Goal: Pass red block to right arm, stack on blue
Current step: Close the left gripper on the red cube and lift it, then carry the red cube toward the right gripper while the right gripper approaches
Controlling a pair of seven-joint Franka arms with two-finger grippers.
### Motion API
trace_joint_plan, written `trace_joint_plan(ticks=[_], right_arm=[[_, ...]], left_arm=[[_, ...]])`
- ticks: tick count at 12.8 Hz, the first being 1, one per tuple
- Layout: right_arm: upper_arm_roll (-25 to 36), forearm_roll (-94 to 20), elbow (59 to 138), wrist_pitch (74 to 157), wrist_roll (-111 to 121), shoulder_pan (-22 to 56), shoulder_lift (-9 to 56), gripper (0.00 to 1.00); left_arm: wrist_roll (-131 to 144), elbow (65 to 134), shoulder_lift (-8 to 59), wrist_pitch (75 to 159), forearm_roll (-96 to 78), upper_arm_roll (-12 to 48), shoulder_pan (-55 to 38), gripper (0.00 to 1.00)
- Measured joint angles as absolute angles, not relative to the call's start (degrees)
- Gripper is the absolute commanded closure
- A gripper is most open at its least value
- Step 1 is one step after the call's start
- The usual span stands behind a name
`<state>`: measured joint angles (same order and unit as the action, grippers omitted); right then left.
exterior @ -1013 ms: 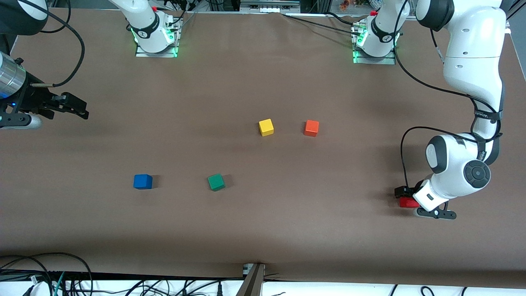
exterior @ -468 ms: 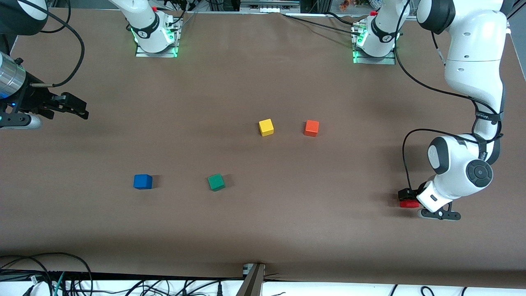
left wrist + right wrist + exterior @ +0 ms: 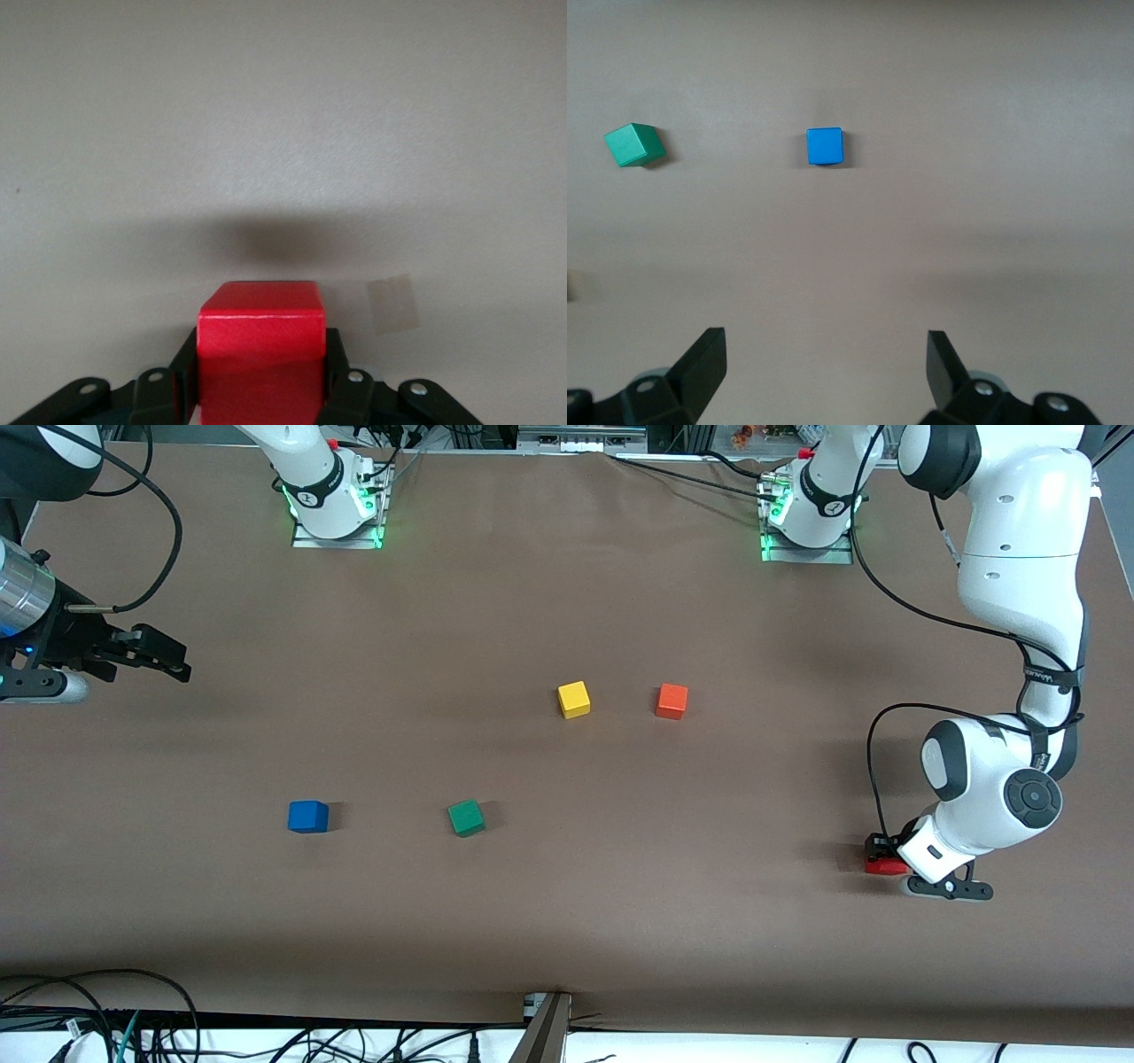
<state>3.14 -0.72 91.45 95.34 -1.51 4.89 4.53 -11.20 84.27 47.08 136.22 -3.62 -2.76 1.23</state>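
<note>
Left gripper (image 3: 886,859) is down at the table (image 3: 567,921) at the left arm's end, with its fingers (image 3: 341,376) closed against two opposite sides of the red block (image 3: 880,865). The left wrist view shows the block seated squarely between the black linkage fingers, its top face level, its shadow cast on the table just ahead of it. Whether the block rests on the table or is raised off it cannot be told.

Right gripper (image 3: 168,660) hangs over the table at the right arm's end, jaws spread wide, nothing between them. The right arm waits. In the right wrist view both fingertips (image 3: 704,359) show well apart, with bare table between.

Blue block (image 3: 307,816) sits on the table well apart from the right gripper, ahead of its open jaws in the wrist view, and far from the left gripper. Nothing rests on it.

Green block (image 3: 466,817) lies beside the blue block, toward the left arm's end, turned slightly askew. Yellow block (image 3: 574,700) and orange block (image 3: 671,701) sit side by side near mid-table, well apart from both grippers, the orange one the closer to the left gripper.
</note>
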Motion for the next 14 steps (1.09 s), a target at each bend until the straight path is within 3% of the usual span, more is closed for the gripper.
trace_joint_plan(ticks=[6,14], right_arm=[[3.16,-0.72,91.45,95.33,-1.51,4.86,4.54,0.0],[3.19,-0.72,91.45,95.32,-1.51,4.85,4.55,0.0]], left_arm=[[-19.65,81.59,44.44,136.27,-3.63,4.02,0.5,1.0],[-19.85,81.03,34.4,128.98,-3.64,24.75,0.33,1.0]])
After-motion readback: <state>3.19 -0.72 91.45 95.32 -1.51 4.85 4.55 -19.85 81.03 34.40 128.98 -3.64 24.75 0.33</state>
